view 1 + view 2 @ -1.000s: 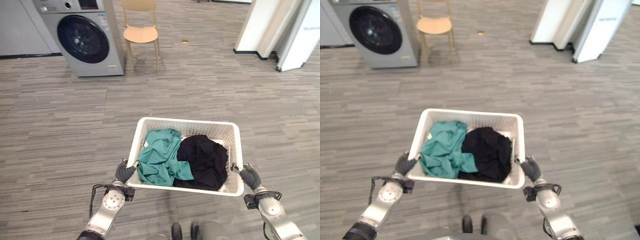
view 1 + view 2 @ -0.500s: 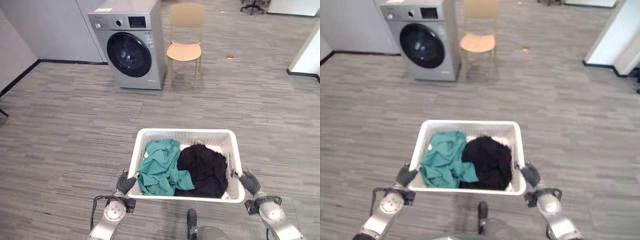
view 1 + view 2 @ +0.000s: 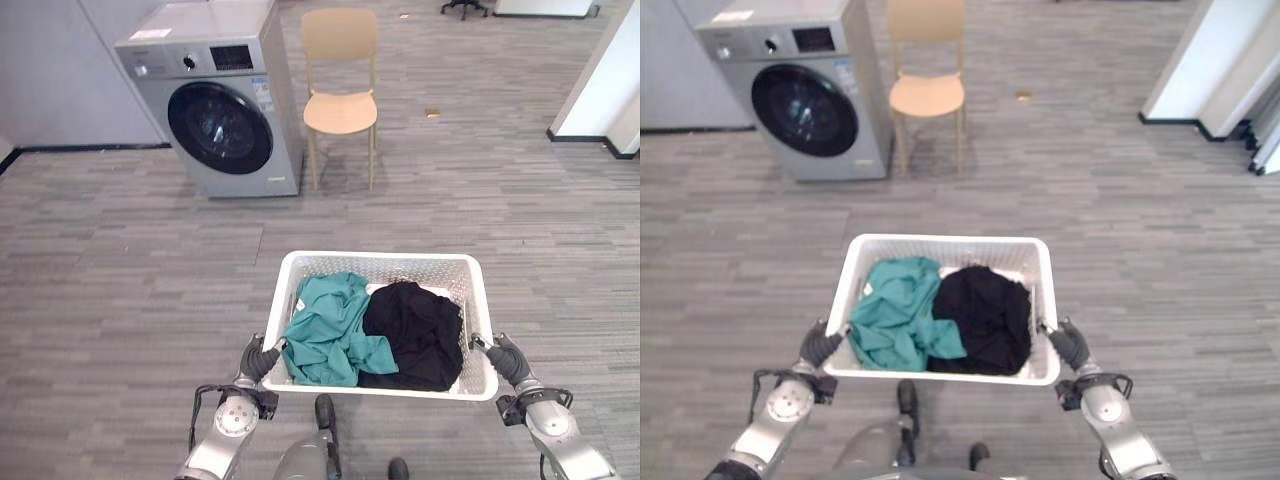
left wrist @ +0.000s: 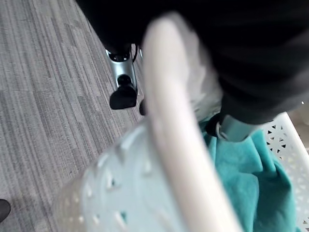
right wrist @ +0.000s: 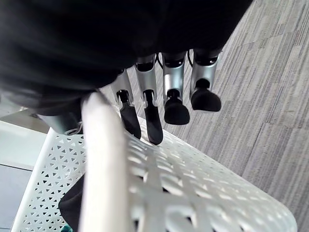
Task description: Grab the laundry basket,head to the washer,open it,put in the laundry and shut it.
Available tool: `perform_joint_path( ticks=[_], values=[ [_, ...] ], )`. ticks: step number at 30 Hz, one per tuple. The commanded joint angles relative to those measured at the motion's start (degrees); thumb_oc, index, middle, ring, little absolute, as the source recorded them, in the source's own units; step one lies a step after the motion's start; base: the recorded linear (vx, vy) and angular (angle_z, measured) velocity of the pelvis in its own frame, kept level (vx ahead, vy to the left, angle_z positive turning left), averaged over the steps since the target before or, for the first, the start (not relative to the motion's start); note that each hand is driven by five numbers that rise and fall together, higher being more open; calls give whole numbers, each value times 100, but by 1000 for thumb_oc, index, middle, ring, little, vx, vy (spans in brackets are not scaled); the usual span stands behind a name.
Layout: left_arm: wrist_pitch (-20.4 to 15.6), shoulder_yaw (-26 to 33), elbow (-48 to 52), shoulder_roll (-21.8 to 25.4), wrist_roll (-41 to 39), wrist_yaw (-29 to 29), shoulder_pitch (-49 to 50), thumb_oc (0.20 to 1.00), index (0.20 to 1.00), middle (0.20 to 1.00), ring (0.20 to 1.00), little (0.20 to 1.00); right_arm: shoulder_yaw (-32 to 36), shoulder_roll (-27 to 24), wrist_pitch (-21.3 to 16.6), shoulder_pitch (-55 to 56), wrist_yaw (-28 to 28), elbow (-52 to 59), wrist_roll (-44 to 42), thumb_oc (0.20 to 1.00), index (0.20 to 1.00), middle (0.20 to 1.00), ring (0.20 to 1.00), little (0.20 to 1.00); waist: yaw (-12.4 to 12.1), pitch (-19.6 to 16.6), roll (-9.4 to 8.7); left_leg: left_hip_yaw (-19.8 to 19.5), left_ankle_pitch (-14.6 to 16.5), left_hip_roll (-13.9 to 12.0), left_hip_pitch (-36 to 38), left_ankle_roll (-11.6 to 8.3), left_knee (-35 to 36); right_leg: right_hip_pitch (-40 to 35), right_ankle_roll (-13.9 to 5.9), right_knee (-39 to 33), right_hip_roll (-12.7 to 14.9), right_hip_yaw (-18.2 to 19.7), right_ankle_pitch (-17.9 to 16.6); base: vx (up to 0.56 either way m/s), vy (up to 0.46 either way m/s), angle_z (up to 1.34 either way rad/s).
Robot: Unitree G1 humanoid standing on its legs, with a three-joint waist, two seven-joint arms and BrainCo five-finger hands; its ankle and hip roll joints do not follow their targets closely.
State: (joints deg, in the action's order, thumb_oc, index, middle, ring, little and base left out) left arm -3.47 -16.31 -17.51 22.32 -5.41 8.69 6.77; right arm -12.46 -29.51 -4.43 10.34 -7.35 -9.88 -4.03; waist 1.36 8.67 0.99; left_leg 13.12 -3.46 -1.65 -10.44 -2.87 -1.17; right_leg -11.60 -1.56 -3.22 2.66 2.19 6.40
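I hold a white perforated laundry basket (image 3: 375,260) low in front of me, above the grey floor. Inside lie a teal garment (image 3: 325,325) on the left and a black garment (image 3: 412,335) on the right. My left hand (image 3: 258,358) grips the basket's left end, its fingers (image 4: 123,92) curled under the rim (image 4: 178,159) with the teal garment (image 4: 251,174) just past it. My right hand (image 3: 505,360) grips the right end, fingers (image 5: 174,96) curled down the outside of the wall (image 5: 193,193). The silver washer (image 3: 215,100) stands ahead to the left, its round dark door (image 3: 220,128) closed.
A light wooden chair (image 3: 340,95) stands right beside the washer. A grey wall (image 3: 60,70) runs behind the washer at far left. A white partition (image 3: 600,80) stands at far right. A small object (image 3: 431,113) lies on the floor past the chair.
The whole picture has shifted, so the camera has moved; the washer and chair now stand further left in view than half a second ago. Both hands still hold the basket.
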Motion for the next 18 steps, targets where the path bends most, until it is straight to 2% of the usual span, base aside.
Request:
perform_joint_path(
  ticks=[1,2,5,8,10,11,12,13,14,18],
  values=[
    [-699,-263,699,-163,-25,-448,-283,200,200,200,200,200,-153,406,-750,-639,294,764,-524,200,200,200,200,200,-177,-219,-233,-118,216,218,307,105,-433,199,-243,491,-213,-417,253,392,163,-84],
    [-692,-232,711,-142,-45,-454,-254,200,200,200,200,200,-169,434,-752,-645,346,769,-518,200,200,200,200,200,-191,-269,-273,-115,356,256,394,164,-476,137,-305,541,-127,-356,294,267,108,-89],
    [-688,-226,723,-111,-37,-465,-236,200,200,200,200,200,-193,471,-736,-666,402,809,-475,200,200,200,200,200,-227,-349,-269,-97,486,273,532,294,-443,258,-376,911,-83,-237,258,175,82,-73],
    [-665,-187,700,-47,-44,-427,-317,200,200,200,200,200,-261,531,-724,-754,415,777,-394,200,200,200,200,200,-204,-331,-242,-11,696,304,788,469,-401,746,-605,1884,-32,-169,118,185,77,-34],
    [-662,-164,708,-11,-29,-411,-364,200,200,200,200,200,-291,570,-710,-779,459,785,-397,200,200,200,200,200,-146,-282,-197,46,804,297,1062,507,-284,1246,-645,2083,-46,-248,-39,153,21,-14],
    [-664,-163,737,6,-37,-416,-355,200,200,200,200,200,-296,574,-705,-782,462,806,-425,200,200,200,200,200,-114,-271,-178,38,846,292,1163,516,-234,1408,-621,1993,-58,-327,-44,331,-30,-18],
    [-675,-144,814,53,-69,-433,-318,200,200,200,200,200,-323,569,-698,-785,475,817,-557,200,200,200,200,200,-15,-213,-167,-9,1009,313,1469,516,-128,1828,-561,1470,-43,-609,-219,486,-87,-27],
    [-676,-130,782,21,-83,-431,-320,200,200,200,200,200,-340,586,-698,-801,469,780,-580,200,200,200,200,200,72,-135,-170,-113,1135,332,1716,480,-93,2082,-623,1023,-23,-776,-446,504,-113,-14],
    [-681,-113,781,15,-82,-424,-333,200,200,200,200,200,-347,592,-696,-805,470,780,-581,200,200,200,200,200,108,-100,-169,-168,1185,324,1797,451,-88,2188,-656,855,19,-857,-502,404,-118,1],
    [-727,-117,736,-12,5,-420,-373,200,200,200,200,200,-347,602,-728,-773,474,772,-515,200,200,200,200,200,267,-50,-165,-442,1436,287,2243,333,-11,2541,-762,611,86,-865,-734,365,-137,42]
  ],
)
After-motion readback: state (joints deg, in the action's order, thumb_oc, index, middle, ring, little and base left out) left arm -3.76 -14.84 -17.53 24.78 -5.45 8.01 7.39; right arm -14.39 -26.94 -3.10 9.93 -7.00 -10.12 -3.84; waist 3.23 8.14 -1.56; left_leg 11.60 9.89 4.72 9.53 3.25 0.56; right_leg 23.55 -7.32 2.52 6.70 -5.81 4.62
